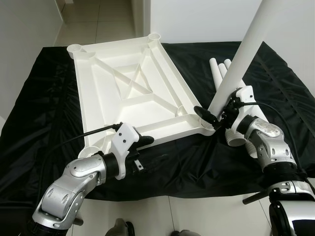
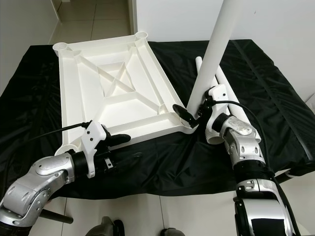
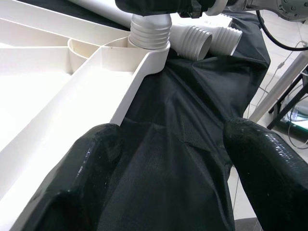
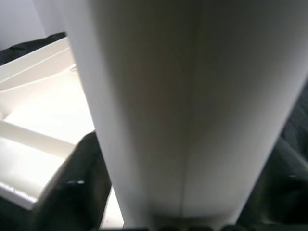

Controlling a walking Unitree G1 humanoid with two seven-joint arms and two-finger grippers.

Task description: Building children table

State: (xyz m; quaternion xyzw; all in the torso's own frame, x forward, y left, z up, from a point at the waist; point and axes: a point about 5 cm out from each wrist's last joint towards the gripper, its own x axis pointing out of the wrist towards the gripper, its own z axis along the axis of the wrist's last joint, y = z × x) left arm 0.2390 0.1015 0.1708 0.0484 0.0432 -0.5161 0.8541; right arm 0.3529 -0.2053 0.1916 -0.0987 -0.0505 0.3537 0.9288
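Note:
A white plastic table top (image 1: 128,83) lies upside down on a black cloth (image 1: 44,123). A long white table leg (image 1: 241,59) stands tilted over its near right corner, its threaded end (image 3: 150,31) sitting in the corner socket. My right gripper (image 1: 216,114) is shut on the leg just above the socket, and the leg (image 4: 183,106) runs between its black fingers (image 4: 82,183). My left gripper (image 1: 145,151) is open and hovers low over the cloth beside the top's near edge, nothing between its fingers (image 3: 86,168).
Spare white legs (image 1: 219,69) lie on the cloth right of the top, their threaded ends (image 3: 202,41) near the socket. The cloth ends at the near edge above a tiled floor (image 1: 197,216). A white wall stands behind.

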